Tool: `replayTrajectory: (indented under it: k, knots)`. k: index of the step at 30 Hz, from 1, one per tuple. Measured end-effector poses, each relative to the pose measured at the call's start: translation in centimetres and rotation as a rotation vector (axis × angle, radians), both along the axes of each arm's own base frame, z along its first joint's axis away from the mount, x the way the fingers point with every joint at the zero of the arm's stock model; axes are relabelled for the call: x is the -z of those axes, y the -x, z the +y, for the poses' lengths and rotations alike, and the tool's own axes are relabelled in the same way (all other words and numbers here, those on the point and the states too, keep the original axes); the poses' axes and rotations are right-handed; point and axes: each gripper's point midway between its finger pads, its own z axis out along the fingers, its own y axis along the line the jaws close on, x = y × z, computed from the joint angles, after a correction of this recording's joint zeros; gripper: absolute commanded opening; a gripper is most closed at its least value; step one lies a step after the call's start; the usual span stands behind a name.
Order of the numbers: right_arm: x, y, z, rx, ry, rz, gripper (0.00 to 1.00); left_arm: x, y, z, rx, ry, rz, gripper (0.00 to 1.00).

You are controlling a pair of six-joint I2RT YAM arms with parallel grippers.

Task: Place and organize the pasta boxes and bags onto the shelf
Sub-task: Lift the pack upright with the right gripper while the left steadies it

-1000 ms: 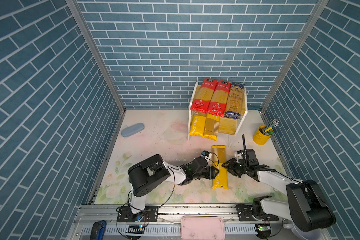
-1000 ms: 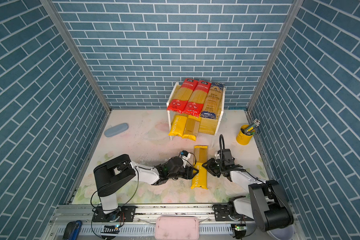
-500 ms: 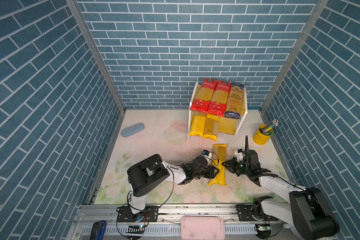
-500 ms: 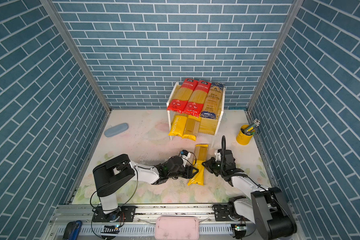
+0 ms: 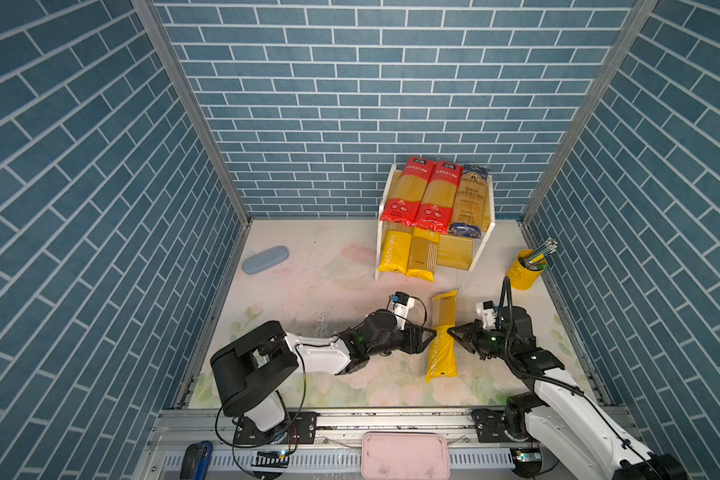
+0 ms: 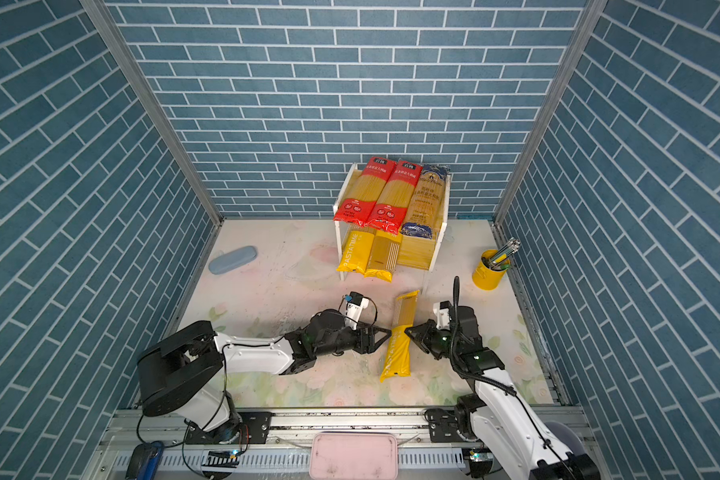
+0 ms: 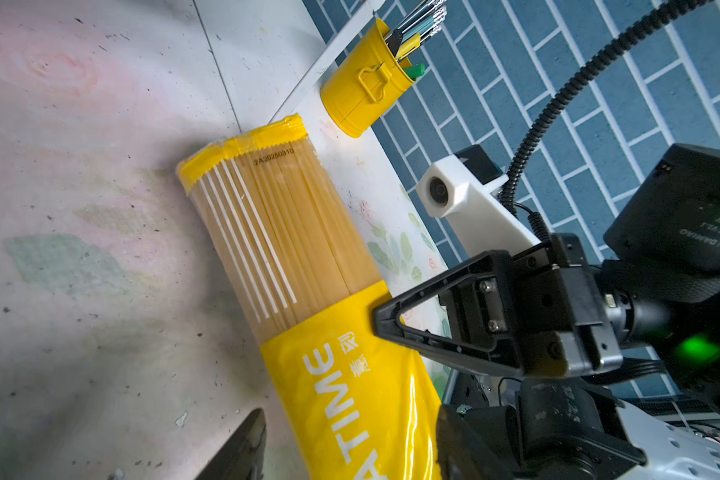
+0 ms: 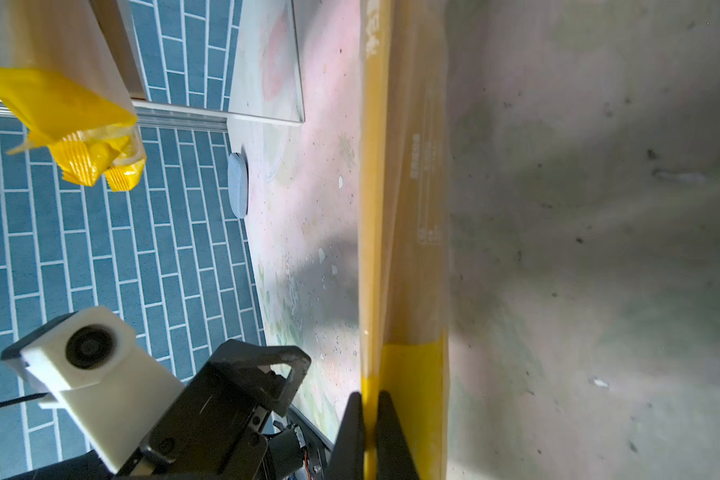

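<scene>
Grey-blue case [image 5: 265,259] lies left on bench [image 5: 308,299]; yellow cup [image 5: 523,276] of pens [image 5: 540,251] stands right; pink tray [image 5: 404,455] in front.

Blue brick-pattern walls [image 5: 350,83] on three sides, grey metal corner posts [image 5: 193,112]; pale floral tabletop [image 5: 308,291]
</scene>
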Motion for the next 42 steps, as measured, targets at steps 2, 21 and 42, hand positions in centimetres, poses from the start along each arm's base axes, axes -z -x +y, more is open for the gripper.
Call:
replayTrajectory:
  k: [2, 21, 42]
  knots:
    - [-0.3, 0.5, -0.1, -0.006, 0.005, 0.025, 0.00, -0.3, 0.2, 0.4, 0.000, 0.006, -0.012, 0.67]
    - [-13.9, -1.6, 1.2, -0.082, -0.028, -0.213, 0.00, -10.1, -0.5, 3.6, -0.084, 0.106, -0.300, 0.85]
    - [-12.9, -12.7, 0.9, 0.037, 0.031, -0.326, 0.00, -8.0, -6.5, 3.2, -0.194, 0.127, -0.205, 0.87]
